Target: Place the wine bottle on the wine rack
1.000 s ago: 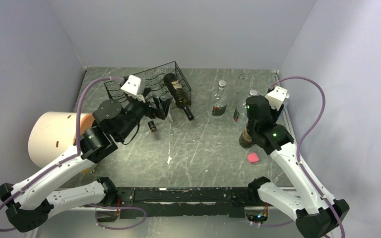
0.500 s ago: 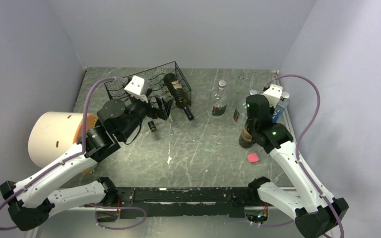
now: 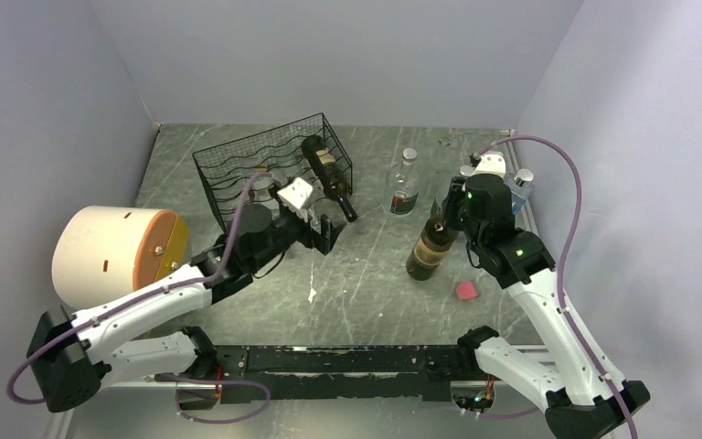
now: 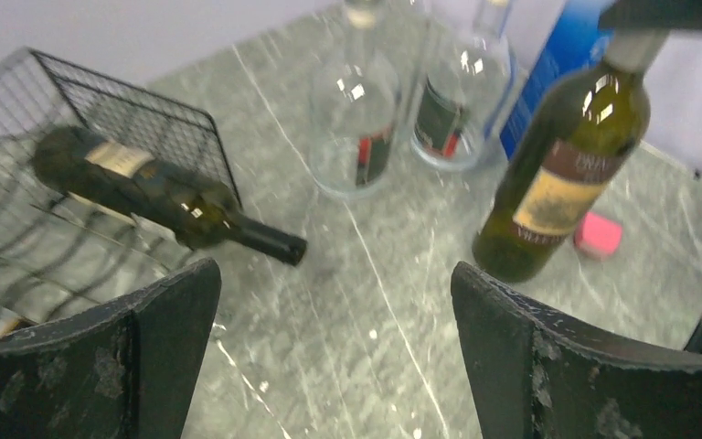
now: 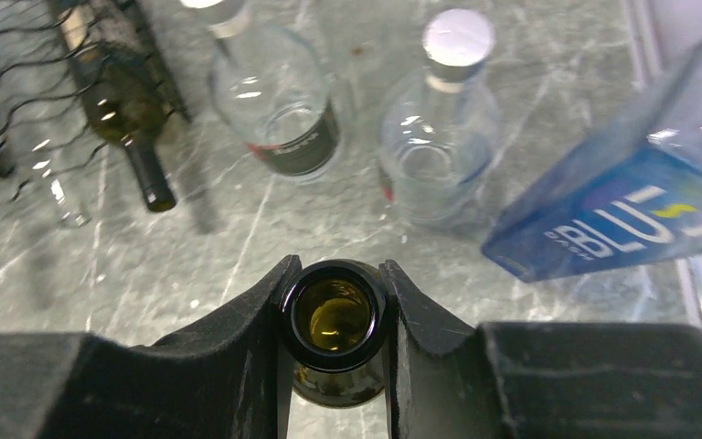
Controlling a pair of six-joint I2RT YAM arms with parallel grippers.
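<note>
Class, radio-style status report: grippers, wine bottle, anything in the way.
Right gripper shut on neck of green wine bottle, tilted. Left gripper open, empty, in front of wine rack. Dark bottle lies in rack.

Left of the right gripper bare worktop lies open up to the wine rack, whose front the left gripper and a lying bottle crowd; two clear bottles stand just beyond.

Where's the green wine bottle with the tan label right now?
Top view, right of centre: the green wine bottle leans, neck clamped in the right gripper, pink block by its base on the right, clear bottles behind.
</note>
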